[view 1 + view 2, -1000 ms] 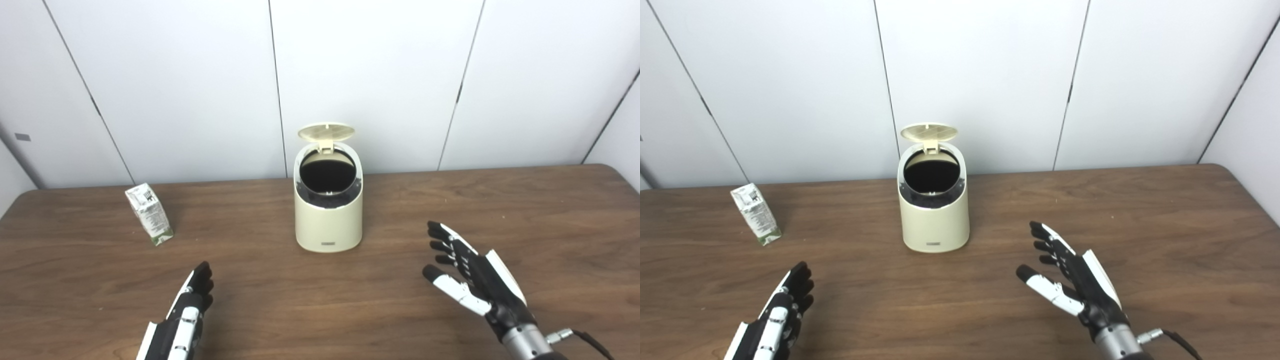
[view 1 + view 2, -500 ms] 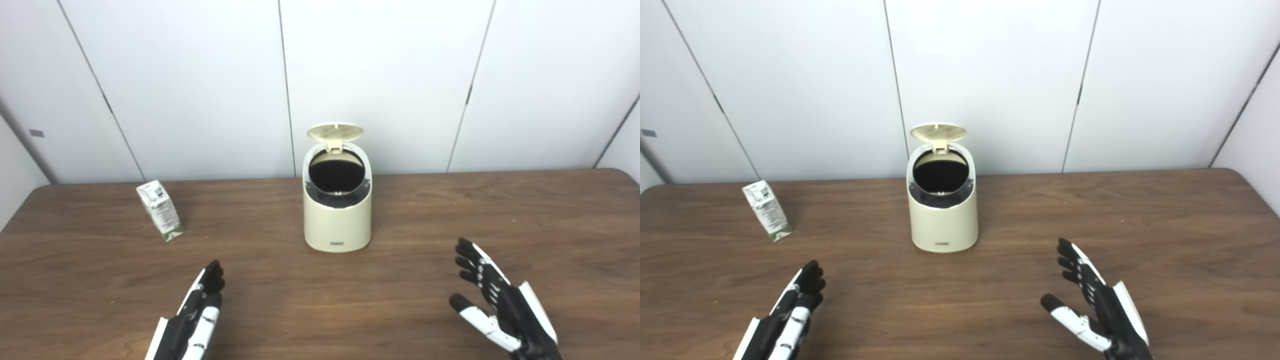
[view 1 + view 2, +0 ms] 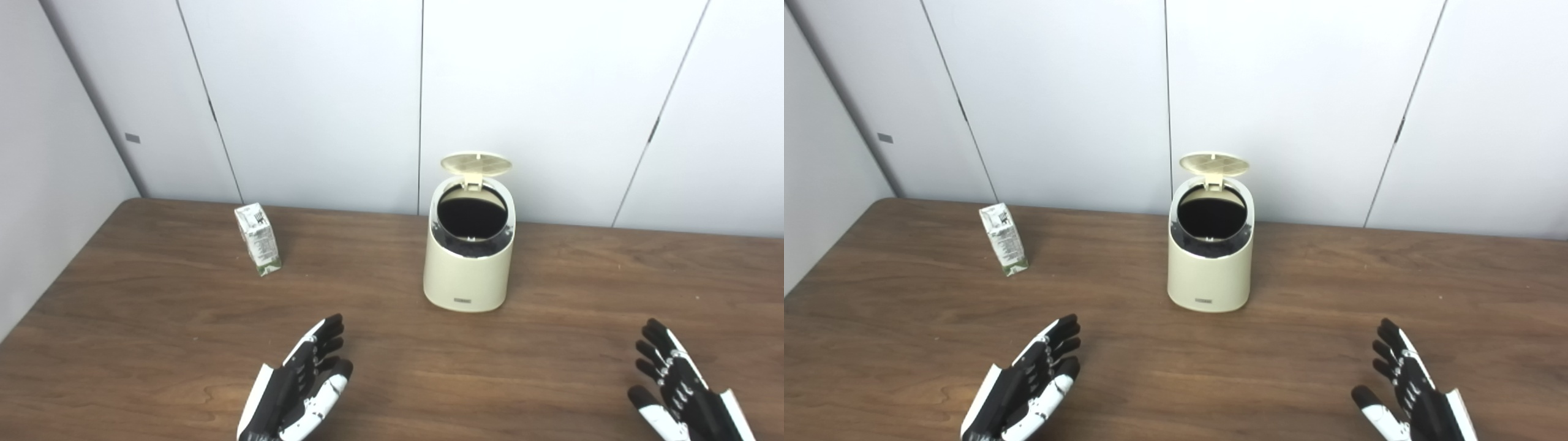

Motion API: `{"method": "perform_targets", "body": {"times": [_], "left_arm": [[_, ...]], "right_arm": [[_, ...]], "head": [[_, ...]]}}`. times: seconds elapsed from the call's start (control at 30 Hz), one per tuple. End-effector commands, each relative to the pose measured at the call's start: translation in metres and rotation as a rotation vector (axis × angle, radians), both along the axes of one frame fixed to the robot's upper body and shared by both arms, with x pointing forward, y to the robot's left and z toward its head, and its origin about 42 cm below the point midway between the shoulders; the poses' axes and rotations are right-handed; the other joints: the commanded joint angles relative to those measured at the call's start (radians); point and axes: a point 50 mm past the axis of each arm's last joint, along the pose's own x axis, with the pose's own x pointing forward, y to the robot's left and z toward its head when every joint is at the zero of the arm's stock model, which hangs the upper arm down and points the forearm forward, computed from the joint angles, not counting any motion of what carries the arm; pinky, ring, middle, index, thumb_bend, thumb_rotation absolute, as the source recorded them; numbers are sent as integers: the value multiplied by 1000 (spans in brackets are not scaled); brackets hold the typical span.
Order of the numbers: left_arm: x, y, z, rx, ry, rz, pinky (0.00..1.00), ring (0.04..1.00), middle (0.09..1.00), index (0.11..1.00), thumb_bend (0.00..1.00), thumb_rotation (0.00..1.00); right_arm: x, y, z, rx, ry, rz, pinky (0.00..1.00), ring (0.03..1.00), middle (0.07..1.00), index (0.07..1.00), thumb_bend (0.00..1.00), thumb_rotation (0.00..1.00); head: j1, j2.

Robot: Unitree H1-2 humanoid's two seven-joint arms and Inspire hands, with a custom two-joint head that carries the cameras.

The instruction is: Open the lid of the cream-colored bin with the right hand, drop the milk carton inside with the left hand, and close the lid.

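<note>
Left hand [image 3: 297,392] is held spread and empty near the table edge; the upright milk carton [image 3: 258,239] could be tipped by a clumsy grasp, well apart from the open bin [image 3: 468,269].

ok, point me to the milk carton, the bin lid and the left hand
milk carton [image 3: 259,241], left eye view, printed side face.
bin lid [image 3: 476,162], left eye view, ribbed underside of the raised lid.
left hand [image 3: 1023,392], right eye view, middle of the open palm.
</note>
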Motion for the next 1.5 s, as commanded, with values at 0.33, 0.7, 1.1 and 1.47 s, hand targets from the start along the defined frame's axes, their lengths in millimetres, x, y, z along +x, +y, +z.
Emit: {"method": "perform_targets", "body": {"times": [0.33,0.7,1.1,1.47], "left_arm": [[15,10,14,70,-141,137,763,863,912,943,647,231],[37,66,53,272,-236,295,830,869,886,926,783,292],[61,98,74,324,-250,331,836,876,902,937,786,258],[110,131,94,476,-231,391,834,899,931,949,791,248]], "right_arm": [[12,-11,9,34,-110,2,751,840,879,877,804,667],[15,-8,7,39,-100,1,754,837,870,861,838,686],[18,-10,8,26,-101,-1,736,824,861,857,855,705],[18,-9,7,40,-102,6,709,803,843,839,870,682]], "head": [[45,-17],[52,-21],[47,-22],[40,-22]]}}
